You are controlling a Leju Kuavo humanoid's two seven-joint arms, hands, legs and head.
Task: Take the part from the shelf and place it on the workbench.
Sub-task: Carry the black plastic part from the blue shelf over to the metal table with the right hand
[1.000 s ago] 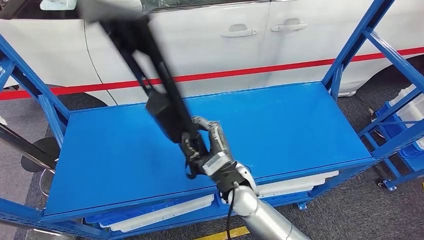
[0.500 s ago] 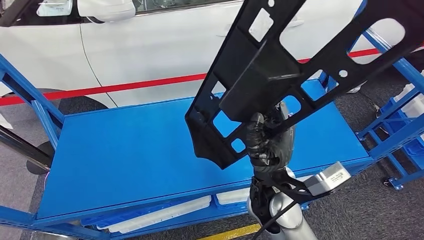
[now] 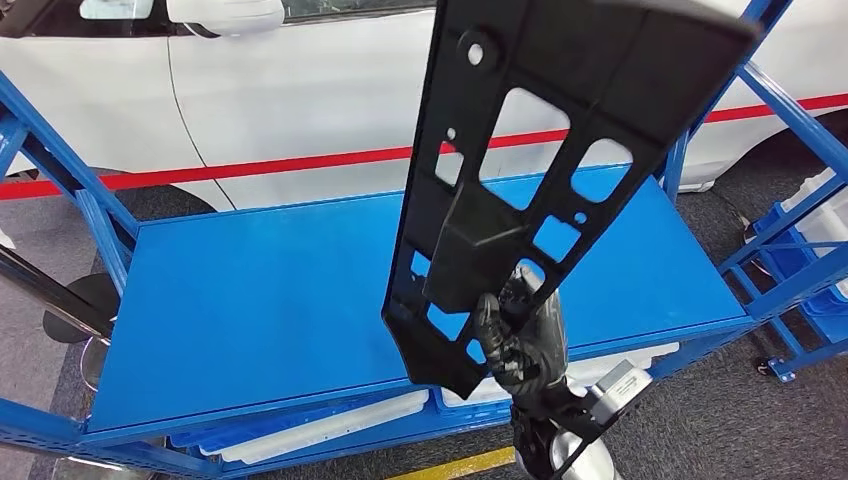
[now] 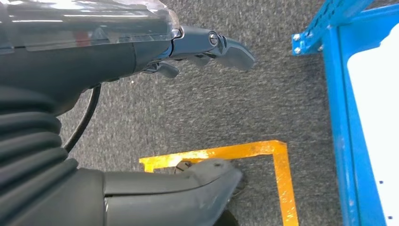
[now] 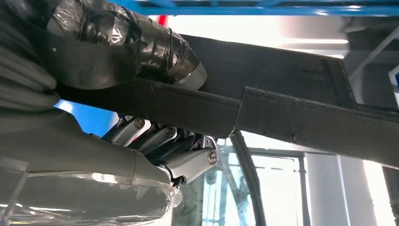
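A long flat black plastic part (image 3: pixel 530 170) with several cut-outs stands nearly upright above the blue shelf top (image 3: pixel 250 290). My right hand (image 3: pixel 520 335) grips its lower end near the shelf's front edge. In the right wrist view the taped thumb (image 5: pixel 127 42) presses on one side of the part (image 5: pixel 291 108) and the fingers (image 5: pixel 164 146) wrap the other side. My left hand (image 4: pixel 141 52) hangs over the grey floor, thumb and fingers apart, holding nothing.
A white car (image 3: pixel 300 90) with a red stripe stands right behind the shelf. Blue frame posts (image 3: pixel 60 170) rise at both ends. White bins (image 3: pixel 320 425) sit below the shelf top. Another blue rack (image 3: pixel 810 250) is at the right. Yellow tape (image 4: pixel 277 160) marks the floor.
My right hand has moved right and toward the shelf's front edge, turning the part from edge-on and leaning left to nearly upright with its broad face toward me.
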